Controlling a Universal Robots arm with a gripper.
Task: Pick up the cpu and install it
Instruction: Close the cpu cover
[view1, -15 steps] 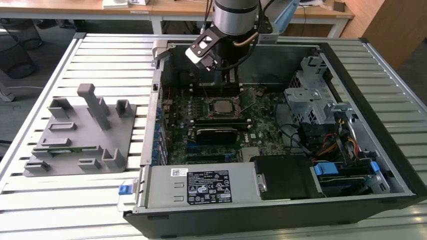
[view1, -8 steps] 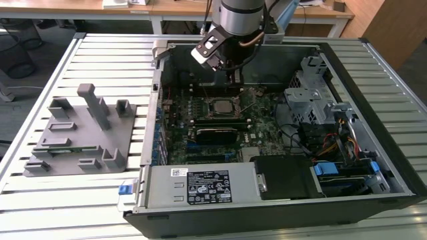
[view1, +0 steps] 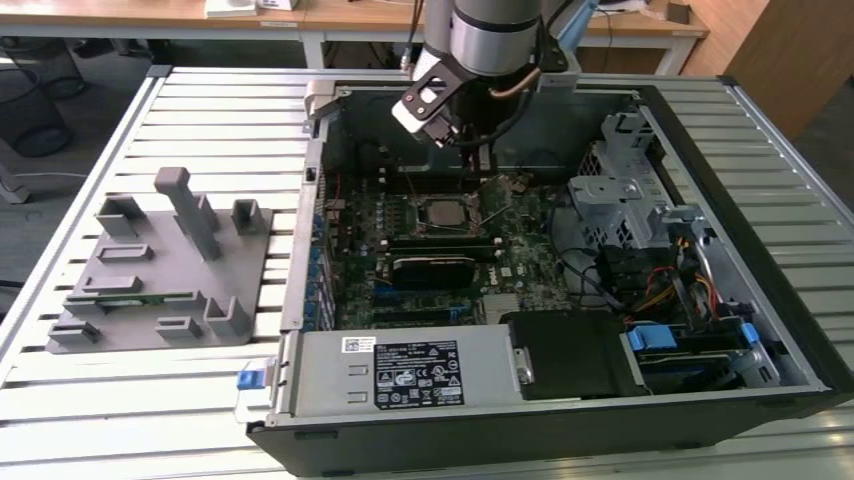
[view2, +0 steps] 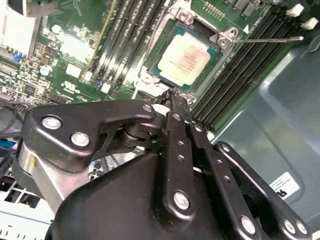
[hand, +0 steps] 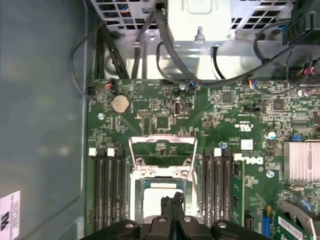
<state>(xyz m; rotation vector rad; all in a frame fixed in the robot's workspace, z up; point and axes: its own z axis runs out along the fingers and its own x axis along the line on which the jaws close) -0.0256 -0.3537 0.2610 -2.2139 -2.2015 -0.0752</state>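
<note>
Silver lid of the cpu (view2: 186, 56) flat and level inside the socket (hand: 137, 190) on the green motherboard (hand: 165, 110), pale rim showing all round. Metal load plate (hand: 161, 150) folded back and open beside the socket, not clamped over the chip. Thin wire lever (view2: 272, 39) sticking out across the black memory slots (view2: 240, 65).

Black gripper (view2: 172, 96) low over the board, fingers pressed together tip to tip with nothing held between them. In the second wrist view, tips just beside one edge of the cpu; touching or not, impossible to judge. In the exterior view, the same tips at the far edge of the socket, the arm (view1: 494, 35) coming down from the far side.

Round coin battery (hand: 120, 103) farther along the board, near a bundle of dark cables (hand: 150, 45).

Open computer case (view1: 781, 300) lying on its side on a slatted metal table (view1: 187, 100), a labelled grey power supply (view1: 400, 375) along its near edge. Toward the exterior view's left, apart from the case, a grey fixture (view1: 160, 290) with upright posts, a narrow green memory stick (view1: 131, 297) lying in one of its slots
</note>
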